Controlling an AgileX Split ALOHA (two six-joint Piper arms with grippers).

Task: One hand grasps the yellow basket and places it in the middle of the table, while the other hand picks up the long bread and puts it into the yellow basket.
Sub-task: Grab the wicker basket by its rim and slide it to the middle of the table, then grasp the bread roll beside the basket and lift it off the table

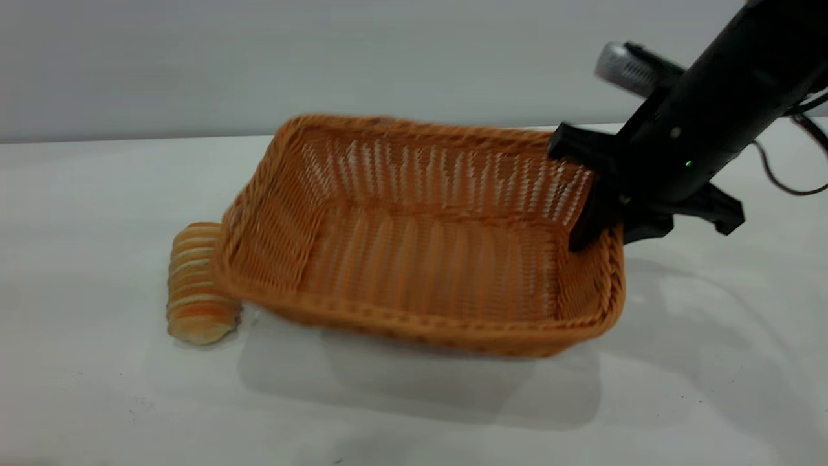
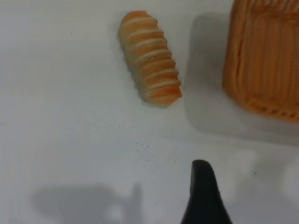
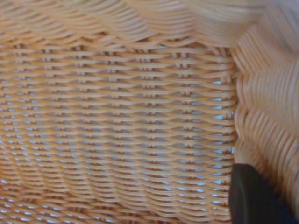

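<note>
Exterior view: long bread (image 1: 196,285) (touching) beside yellow basket (image 1: 420,233)

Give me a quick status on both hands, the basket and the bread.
Right hand shut on yellow basket rim, basket tilted. Left hand hovering near long bread. Bread on the table against basket's side, not in it.

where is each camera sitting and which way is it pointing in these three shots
Exterior: low across the white table, facing the orange-tan woven wicker basket gripped at its rim by the right gripper.
Left wrist: above the table, looking down on the striped oblong bread roll; one black fingertip shows.
Right wrist: inside the basket, facing its weave; one fingertip shows.
Shared: the basket is in all three views, the roll in two.
</note>
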